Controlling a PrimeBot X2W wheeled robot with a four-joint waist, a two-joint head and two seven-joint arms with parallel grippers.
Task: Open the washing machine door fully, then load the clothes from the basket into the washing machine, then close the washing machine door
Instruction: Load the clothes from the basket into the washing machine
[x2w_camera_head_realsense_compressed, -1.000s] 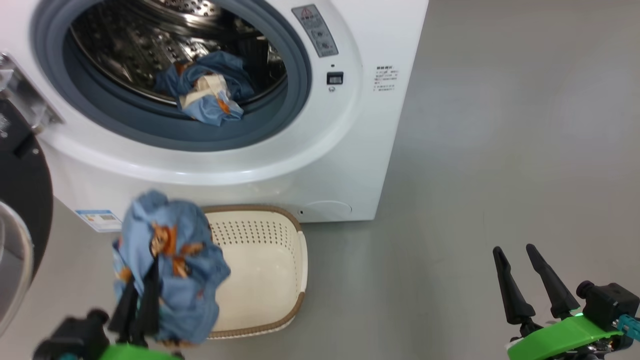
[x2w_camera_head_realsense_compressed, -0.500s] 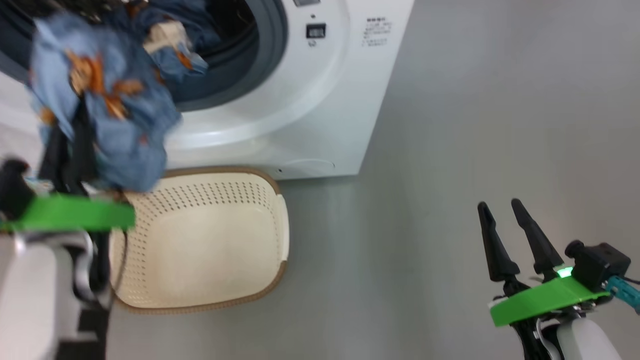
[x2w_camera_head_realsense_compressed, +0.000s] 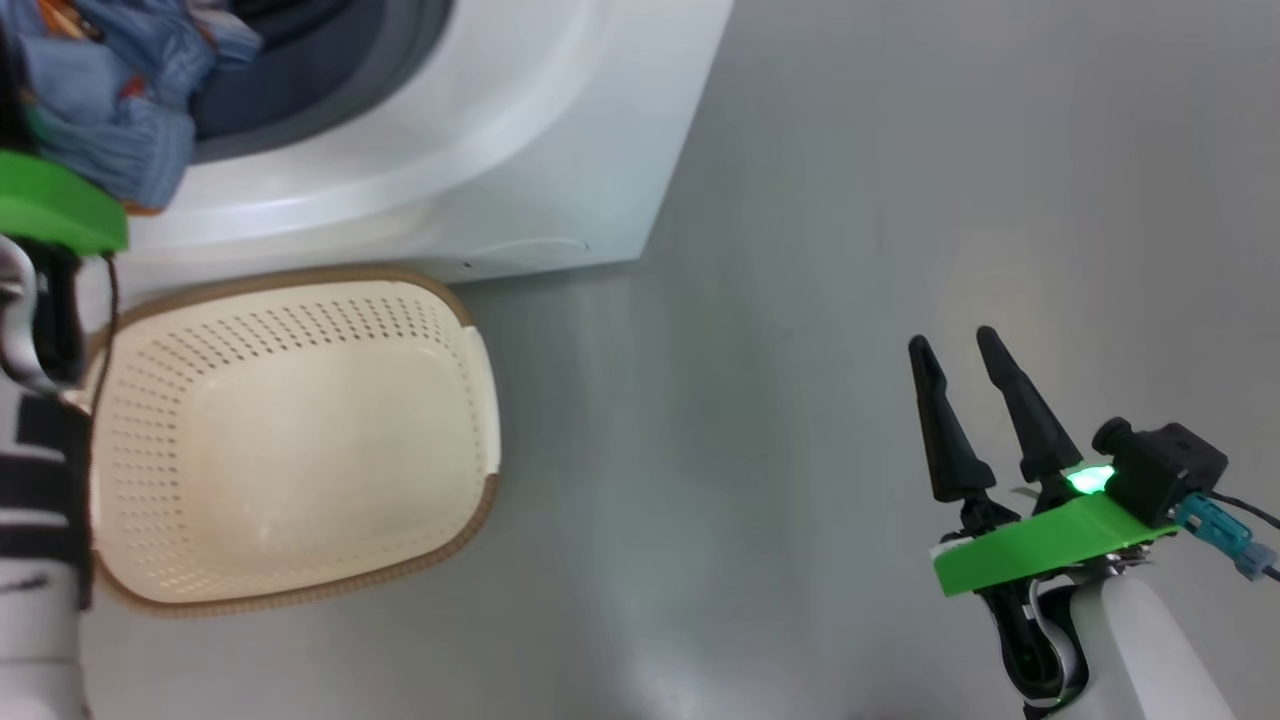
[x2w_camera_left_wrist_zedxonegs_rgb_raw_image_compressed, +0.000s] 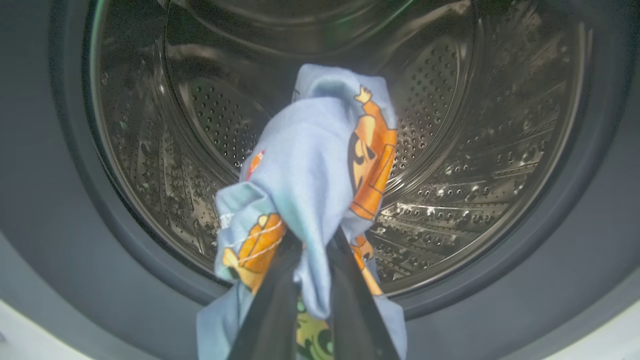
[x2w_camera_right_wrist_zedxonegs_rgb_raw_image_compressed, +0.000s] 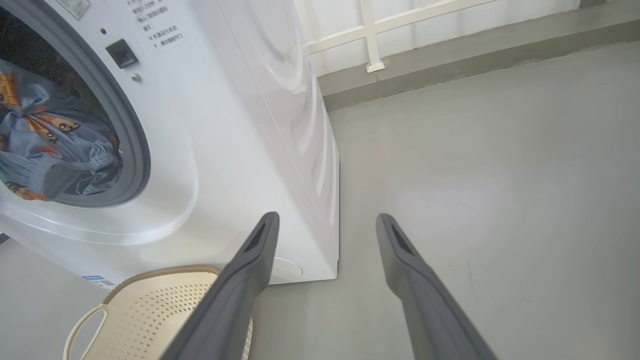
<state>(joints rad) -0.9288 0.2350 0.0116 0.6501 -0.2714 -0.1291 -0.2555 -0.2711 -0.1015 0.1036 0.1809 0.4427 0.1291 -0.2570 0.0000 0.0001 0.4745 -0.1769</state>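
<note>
Though clothes (x2w_camera_left_wrist_zedxonegs_rgb_raw_image_compressed: 320, 165) hide its tips, left claw (x2w_camera_left_wrist_zedxonegs_rgb_raw_image_compressed: 314, 240) seemingly pinches them; right claw (x2w_camera_head_realsense_compressed: 948, 342) spread.

Left gripper (x2w_camera_left_wrist_zedxonegs_rgb_raw_image_compressed: 314, 239) reaches far left, fingers pinched nearly together on the clothes (x2w_camera_left_wrist_zedxonegs_rgb_raw_image_compressed: 310, 165). Right gripper (x2w_camera_head_realsense_compressed: 952, 345) hangs near right, fingers spread wide apart, empty.

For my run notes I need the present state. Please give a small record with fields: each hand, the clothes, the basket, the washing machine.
left hand: shut on a light blue bundle of clothes, held at the mouth of the drum
right hand: open, holding nothing, above the grey floor, apart from the machine
basket: on the floor in front of the washing machine, nothing in it
washing machine: opening uncovered, steel drum visible behind the held bundle
not yet done: bundle not released into the drum
</note>
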